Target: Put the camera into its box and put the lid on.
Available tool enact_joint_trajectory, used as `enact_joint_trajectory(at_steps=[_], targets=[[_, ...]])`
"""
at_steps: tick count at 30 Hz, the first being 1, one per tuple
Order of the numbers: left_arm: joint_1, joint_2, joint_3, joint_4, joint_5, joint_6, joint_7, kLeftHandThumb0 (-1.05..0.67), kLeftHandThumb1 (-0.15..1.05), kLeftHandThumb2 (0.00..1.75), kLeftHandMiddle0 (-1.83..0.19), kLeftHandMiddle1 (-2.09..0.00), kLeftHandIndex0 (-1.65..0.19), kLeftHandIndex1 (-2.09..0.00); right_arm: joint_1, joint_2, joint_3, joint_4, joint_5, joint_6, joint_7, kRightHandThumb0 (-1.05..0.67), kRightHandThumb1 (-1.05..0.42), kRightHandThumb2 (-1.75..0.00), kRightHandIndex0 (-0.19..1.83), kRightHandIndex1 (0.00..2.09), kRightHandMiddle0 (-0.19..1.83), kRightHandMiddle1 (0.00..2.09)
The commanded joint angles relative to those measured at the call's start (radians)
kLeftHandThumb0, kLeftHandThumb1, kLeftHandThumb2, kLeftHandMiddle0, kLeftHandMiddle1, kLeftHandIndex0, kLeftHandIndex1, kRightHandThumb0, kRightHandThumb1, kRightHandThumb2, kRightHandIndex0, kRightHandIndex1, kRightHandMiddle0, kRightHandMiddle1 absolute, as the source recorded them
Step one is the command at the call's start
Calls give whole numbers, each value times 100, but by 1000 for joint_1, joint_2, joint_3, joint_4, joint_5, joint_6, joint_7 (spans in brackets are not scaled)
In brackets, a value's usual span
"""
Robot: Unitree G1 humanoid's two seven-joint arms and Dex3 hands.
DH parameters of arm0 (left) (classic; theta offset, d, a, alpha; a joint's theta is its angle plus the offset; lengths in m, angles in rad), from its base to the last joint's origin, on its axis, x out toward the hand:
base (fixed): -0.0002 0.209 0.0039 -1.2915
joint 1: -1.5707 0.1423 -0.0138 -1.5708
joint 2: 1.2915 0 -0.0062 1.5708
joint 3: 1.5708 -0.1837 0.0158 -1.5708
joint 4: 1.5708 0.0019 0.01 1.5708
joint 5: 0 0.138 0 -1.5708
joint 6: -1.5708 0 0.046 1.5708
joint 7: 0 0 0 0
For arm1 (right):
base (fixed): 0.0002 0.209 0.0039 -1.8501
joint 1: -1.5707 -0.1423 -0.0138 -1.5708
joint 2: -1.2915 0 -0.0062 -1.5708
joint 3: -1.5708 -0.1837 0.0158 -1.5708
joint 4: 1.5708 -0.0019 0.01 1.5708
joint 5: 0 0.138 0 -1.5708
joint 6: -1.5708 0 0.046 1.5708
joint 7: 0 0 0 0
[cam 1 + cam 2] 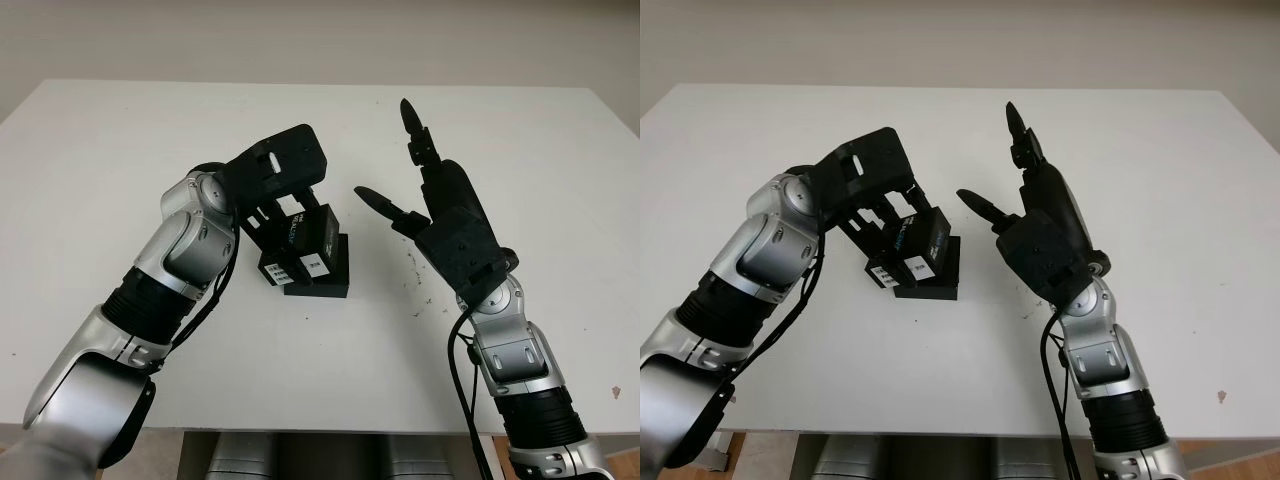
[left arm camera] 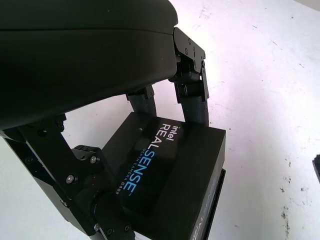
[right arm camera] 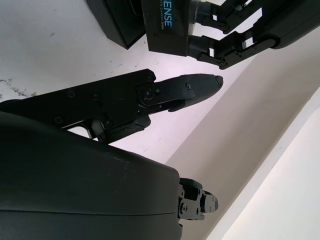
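Near the middle of the white table [image 1: 520, 150], the left hand [image 1: 283, 175] clamps the black lid [image 1: 303, 243], tilted over the box [image 1: 335, 275] beneath it. Just beside, to the right, the right hand [image 1: 440, 205] is raised, open, holding nothing.

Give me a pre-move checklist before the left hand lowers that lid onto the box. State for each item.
1. Left hand has a firm hold on the RealSense lid: ok, fingers clamp it on both sides.
2. Lid is over the box base: ok, though it sits tilted and offset toward the left arm.
3. Lid is level with the base: not ok, it is tilted.
4. Camera is inside the base: cannot tell, the lid and hand hide the interior.
5. Right hand is clear of the box: ok, open and raised above the white table, apart from the box.
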Motion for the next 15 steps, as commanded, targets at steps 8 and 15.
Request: enact_joint_trajectory(at_steps=[8, 15], targets=[[-8, -30, -23, 15, 9, -66, 52, -21, 91, 5, -42, -161, -30, -147, -27, -4, -3, 1, -7, 6, 2, -63, -105, -18, -6, 6, 0, 6], [-34, -59, -68, 39, 41, -50, 50, -26, 91, 5, -11, -162, -29, -151, -37, 0, -6, 7, 0, 8, 6, -62, -105, -17, -6, 6, 0, 6]])
